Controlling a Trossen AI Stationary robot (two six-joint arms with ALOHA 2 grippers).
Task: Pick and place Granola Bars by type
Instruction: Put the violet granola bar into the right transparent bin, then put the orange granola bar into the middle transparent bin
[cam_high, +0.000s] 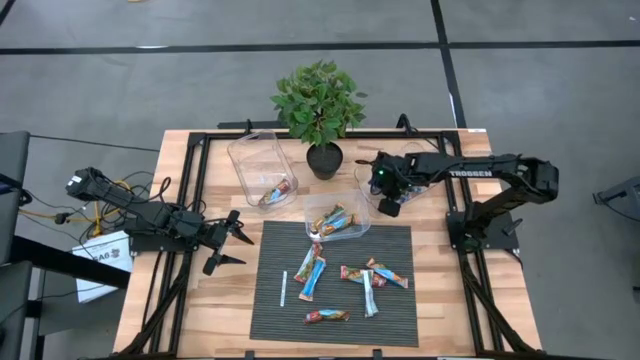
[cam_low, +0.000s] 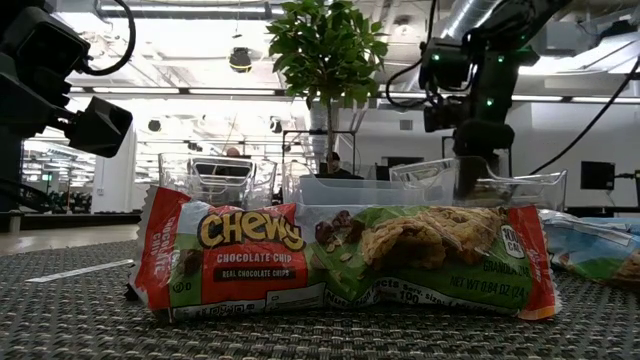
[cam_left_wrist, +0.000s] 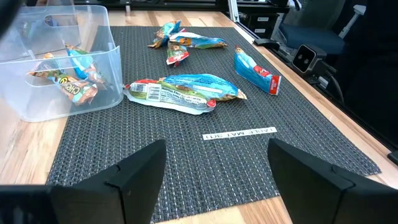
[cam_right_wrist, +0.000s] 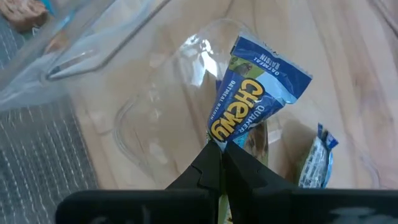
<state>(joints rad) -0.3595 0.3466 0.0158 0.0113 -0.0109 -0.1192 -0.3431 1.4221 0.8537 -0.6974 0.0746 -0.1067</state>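
Several granola bars in shiny wrappers lie on the dark mat (cam_high: 400, 320), among them a green-and-red one (cam_low: 340, 260) and a blue one (cam_left_wrist: 183, 93). More sit in the far-left clear bin (cam_high: 262, 165) and the middle bin (cam_high: 337, 222). My right gripper (cam_high: 388, 203) hangs over the right clear bin (cam_high: 368, 175), shut on a blue-wrapped bar (cam_right_wrist: 249, 106). Beside that bar another blue bar (cam_right_wrist: 317, 162) lies in the bin. My left gripper (cam_left_wrist: 217, 180) waits open at the mat's left edge, with nothing between its fingers. My right gripper pinches the blue bar near its middle between its two shut fingers. The fingers come from above, pointing steeply down. The bar hangs from them inside the clear bin's walls (cam_right_wrist: 143, 124). Whether its lower end touches the bin's floor, I cannot tell.
A potted plant (cam_high: 320, 105) stands at the table's far side between the bins. A thin white stick (cam_high: 284, 288) lies on the mat's left part. Black frame rails (cam_high: 200, 180) run along the table's sides.
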